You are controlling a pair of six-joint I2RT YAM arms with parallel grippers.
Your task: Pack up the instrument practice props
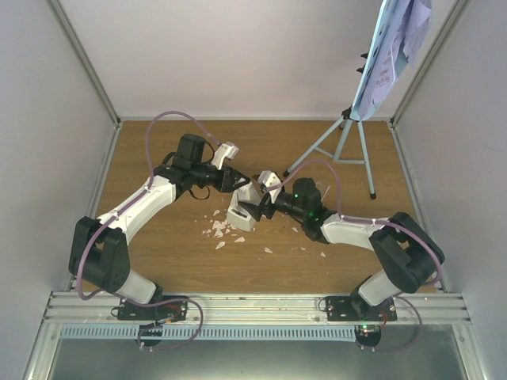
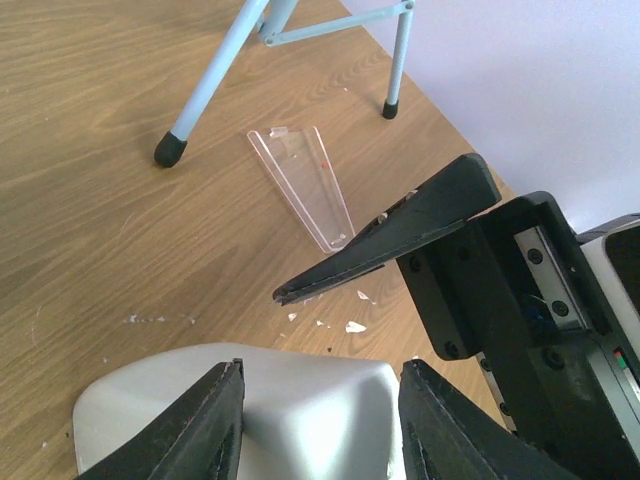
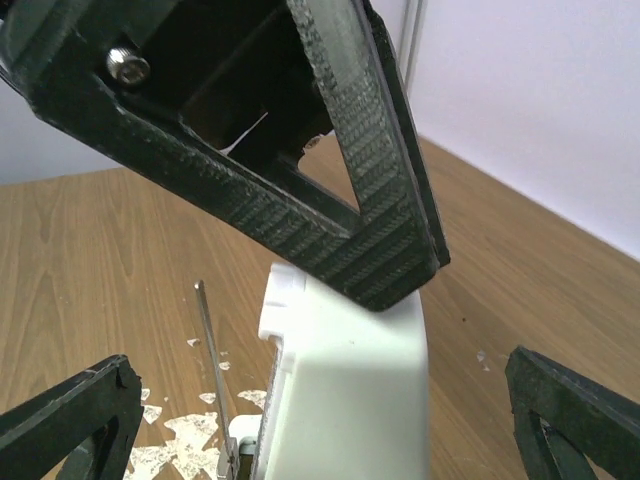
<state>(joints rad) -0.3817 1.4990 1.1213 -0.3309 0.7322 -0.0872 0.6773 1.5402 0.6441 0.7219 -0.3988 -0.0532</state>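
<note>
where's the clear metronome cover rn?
Left wrist view: the clear cover lies flat on the table, detached, between the music stand feet farther out and the white metronome that the left gripper straddles.

The pale-blue music stand stands upright at the far right, lavender-white sheet music pages on its tray. The white metronome sits mid-worktop — uncovered; its clear cover lies flat near the stand's feet.
</note>
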